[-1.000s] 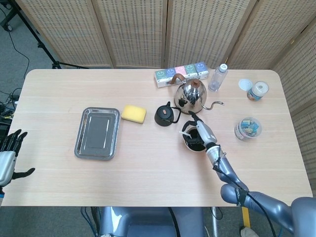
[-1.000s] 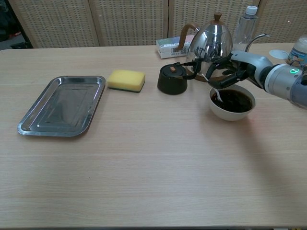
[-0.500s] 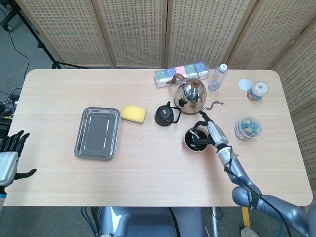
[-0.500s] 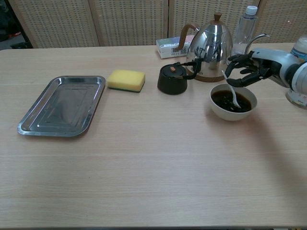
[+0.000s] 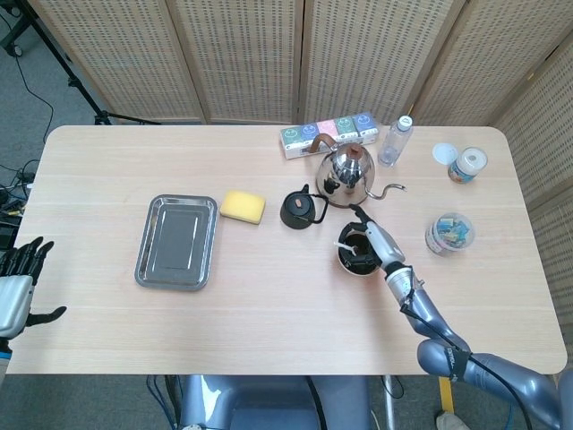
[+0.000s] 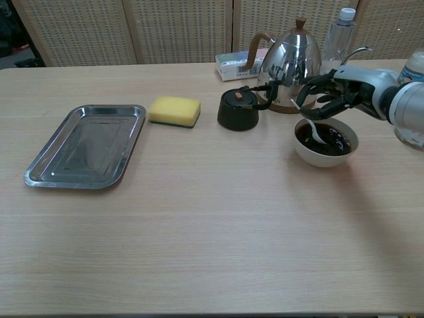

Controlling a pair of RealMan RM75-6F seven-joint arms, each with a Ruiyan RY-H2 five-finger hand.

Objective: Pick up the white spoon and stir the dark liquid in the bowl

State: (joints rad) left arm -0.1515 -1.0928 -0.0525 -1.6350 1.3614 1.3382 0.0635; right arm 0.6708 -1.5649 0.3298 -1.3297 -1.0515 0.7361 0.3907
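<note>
I have the white spoon (image 6: 309, 126) pinched in my right hand (image 6: 331, 96), the dark fingers (image 6: 311, 89) curled over the handle's upper end while the spoon's scoop dips into the dark liquid (image 6: 326, 138). The hand sits above the back rim of the bowl (image 6: 324, 154), and the handle slants up and left from the liquid toward the fingers. In the head view the spoon (image 5: 351, 249) lies across the bowl (image 5: 356, 267) with my right hand (image 5: 376, 240) just right of it.

My left hand (image 5: 16, 282) hangs off the table's edge, far left of the bowl, holding nothing, fingers spread apart.

Counting outward from the bowl: one steel kettle (image 6: 289, 59) just behind it, one small black teapot (image 6: 238, 110) to its left, one yellow sponge (image 6: 174, 110) farther left, and one metal tray (image 6: 86, 146) beyond that. Behind the kettle I see one box of packets (image 5: 329, 139) and one clear bottle (image 5: 395, 141). Right of the bowl there is one clear tub (image 5: 447, 233), and behind that one small tin (image 5: 466, 165).
</note>
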